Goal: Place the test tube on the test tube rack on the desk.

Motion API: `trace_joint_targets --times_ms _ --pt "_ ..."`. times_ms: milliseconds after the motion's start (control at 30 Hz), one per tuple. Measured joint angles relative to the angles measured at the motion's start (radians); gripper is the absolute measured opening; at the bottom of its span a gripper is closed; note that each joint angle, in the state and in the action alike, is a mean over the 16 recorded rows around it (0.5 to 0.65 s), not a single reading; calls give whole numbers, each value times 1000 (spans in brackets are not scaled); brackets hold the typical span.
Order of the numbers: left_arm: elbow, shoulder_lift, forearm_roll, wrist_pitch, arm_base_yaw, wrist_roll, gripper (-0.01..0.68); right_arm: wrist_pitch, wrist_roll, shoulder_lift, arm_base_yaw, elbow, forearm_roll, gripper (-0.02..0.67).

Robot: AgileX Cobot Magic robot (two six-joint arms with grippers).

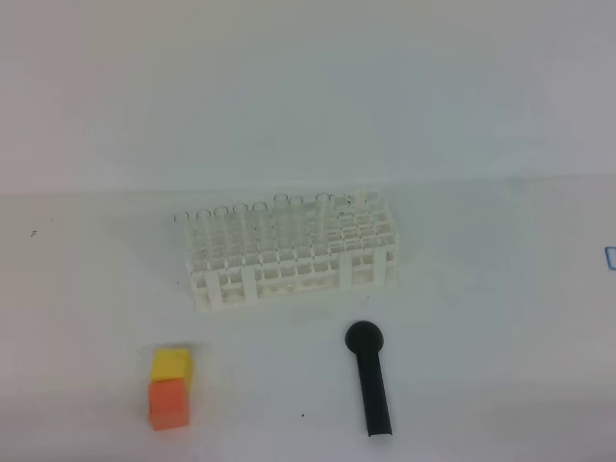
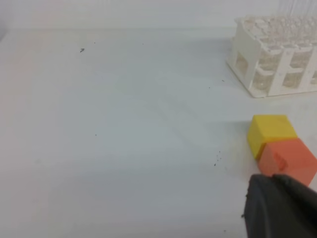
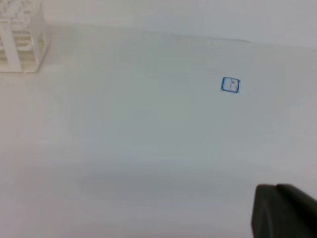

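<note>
Both grippers were closed and empty, left (image 2: 280,206) near the orange block (image 2: 290,157), right (image 3: 285,210) over bare desk (image 3: 148,148). The rack (image 1: 289,252) stood mid-desk; clear tubes (hard to distinguish) already seemed slotted along its far row (image 1: 281,204).

It looks like a lab bench set up for robot trials. A plain white desk (image 1: 481,289) meets a bare white wall, and in its middle stands a white test tube rack (image 1: 289,255) holding clear tubes. In front of the rack lie a black round-headed tool (image 1: 370,377) and touching yellow and orange blocks (image 1: 169,387).
</note>
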Motion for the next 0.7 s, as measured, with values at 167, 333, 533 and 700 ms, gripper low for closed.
trace_joint_targets --times_ms 167,333,533,700 --pt "0 0 0 0 0 0 -1 0 0 0 0 0 0 -1" --pt "0 0 0 0 0 0 -1 0 0 0 0 0 0 -1" --pt "0 1 0 0 0 0 -1 0 0 0 0 0 0 -1" --pt "0 1 0 -1 0 0 -1 0 0 0 0 0 0 -1"
